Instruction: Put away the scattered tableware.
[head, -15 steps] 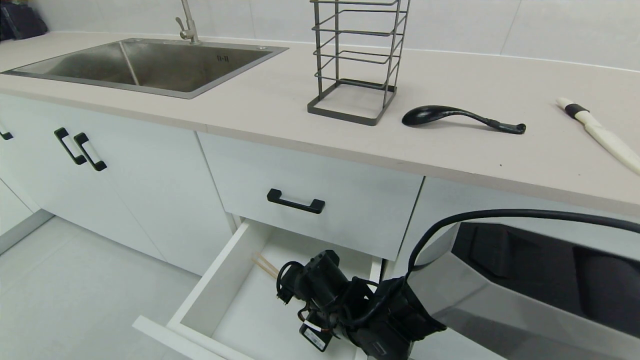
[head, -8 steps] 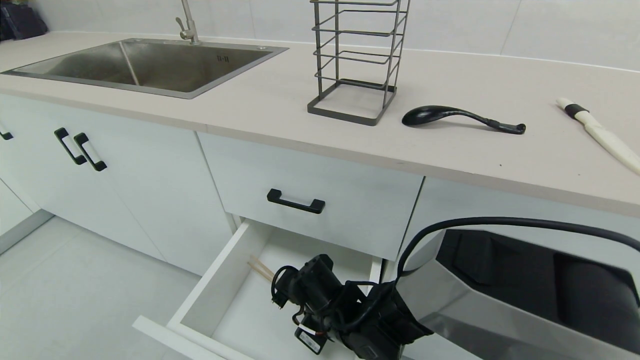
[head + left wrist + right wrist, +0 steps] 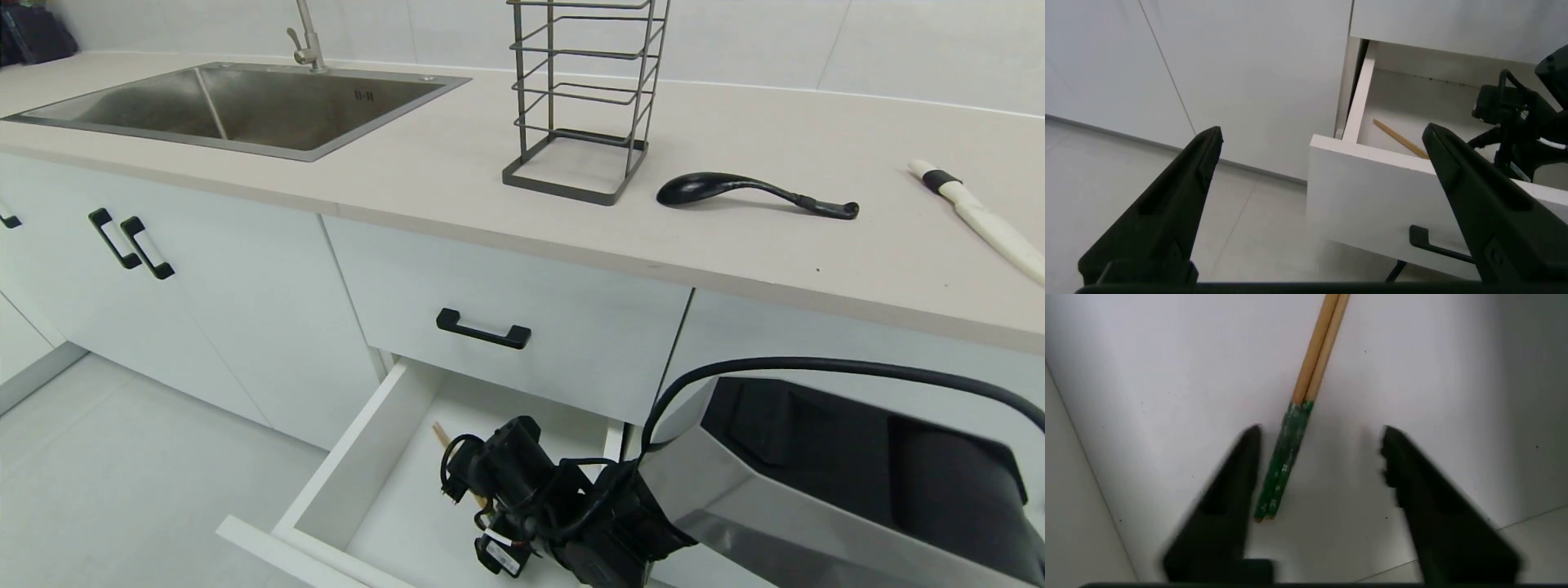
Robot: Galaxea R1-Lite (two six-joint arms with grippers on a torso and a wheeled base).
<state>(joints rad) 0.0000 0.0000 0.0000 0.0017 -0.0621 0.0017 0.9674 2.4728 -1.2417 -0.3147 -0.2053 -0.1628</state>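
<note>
The right gripper (image 3: 1320, 441) has its fingers apart over the chopsticks (image 3: 1315, 367) in the drawer (image 3: 359, 465); lift straight up, don't bump them

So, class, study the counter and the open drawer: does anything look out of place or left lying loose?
Yes. A black spoon and a white utensil lie loose on the countertop, not put away. In the open drawer, a pair of chopsticks lies between the right gripper's open fingers.
</note>
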